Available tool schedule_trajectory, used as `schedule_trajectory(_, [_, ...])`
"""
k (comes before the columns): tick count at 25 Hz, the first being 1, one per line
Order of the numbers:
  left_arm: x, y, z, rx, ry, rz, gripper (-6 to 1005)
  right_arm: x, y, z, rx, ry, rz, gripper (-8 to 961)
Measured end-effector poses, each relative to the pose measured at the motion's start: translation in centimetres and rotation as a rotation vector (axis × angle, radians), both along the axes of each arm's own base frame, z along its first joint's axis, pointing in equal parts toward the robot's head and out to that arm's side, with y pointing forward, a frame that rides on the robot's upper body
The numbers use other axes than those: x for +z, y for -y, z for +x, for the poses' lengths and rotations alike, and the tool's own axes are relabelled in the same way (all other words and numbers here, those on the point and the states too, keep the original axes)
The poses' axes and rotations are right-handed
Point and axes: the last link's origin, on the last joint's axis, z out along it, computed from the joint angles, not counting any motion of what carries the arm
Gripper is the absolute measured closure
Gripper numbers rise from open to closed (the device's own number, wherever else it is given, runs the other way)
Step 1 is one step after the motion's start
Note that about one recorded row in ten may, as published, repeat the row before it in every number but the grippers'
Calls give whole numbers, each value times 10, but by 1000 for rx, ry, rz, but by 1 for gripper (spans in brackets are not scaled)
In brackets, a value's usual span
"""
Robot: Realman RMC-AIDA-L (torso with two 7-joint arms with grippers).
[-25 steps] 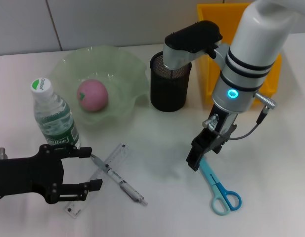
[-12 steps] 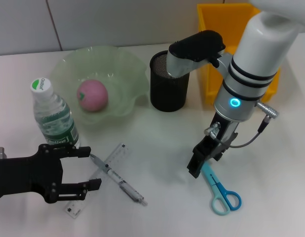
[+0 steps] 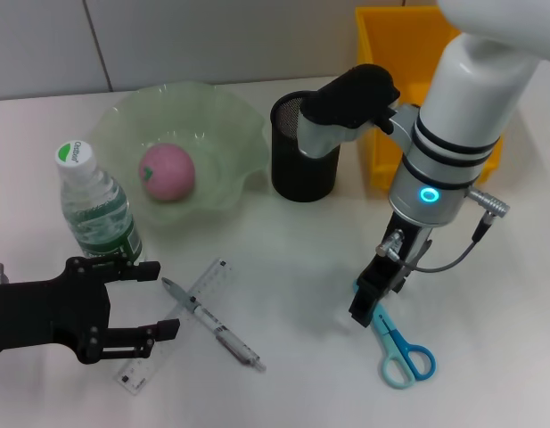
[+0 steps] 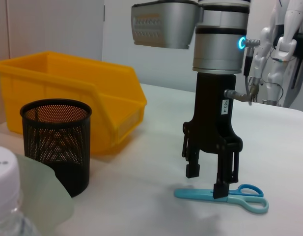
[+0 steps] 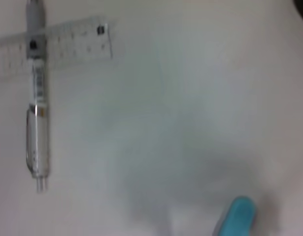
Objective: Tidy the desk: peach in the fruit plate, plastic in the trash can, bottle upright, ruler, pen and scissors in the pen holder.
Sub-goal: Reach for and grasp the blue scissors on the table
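Note:
The scissors [image 3: 397, 344] lie flat on the desk [image 3: 292, 259] at the front right. My right gripper [image 3: 367, 304] stands open just over their sheathed blade end; in the left wrist view, the right gripper [image 4: 206, 179] has one fingertip [image 4: 219, 190] down at the scissors [image 4: 225, 195]. The pen [image 3: 213, 325] lies across the clear ruler [image 3: 208, 283] at the front left, and my left gripper [image 3: 160, 298] is open beside them. The bottle [image 3: 96, 209] stands upright. The peach [image 3: 167, 172] sits in the fruit plate [image 3: 223, 109]. No plastic for the trash can is in view.
The pen holder [image 3: 303, 165] stands behind the middle, with the yellow trash can [image 3: 406, 55] to its right. The right wrist view shows the pen [image 5: 37, 129], the ruler [image 5: 68, 42] and the scissors' tip [image 5: 237, 215].
My right gripper has come down and shifted right along the scissors' blade. The left gripper has drifted slightly toward the back-left.

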Motion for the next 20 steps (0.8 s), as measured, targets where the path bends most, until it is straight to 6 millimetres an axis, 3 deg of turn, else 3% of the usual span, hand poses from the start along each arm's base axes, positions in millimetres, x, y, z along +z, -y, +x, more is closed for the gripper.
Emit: schedule_trajectory(20, [4,-2,-1,-4,-12,7,207,-8,13,-2,92,21,-112,232])
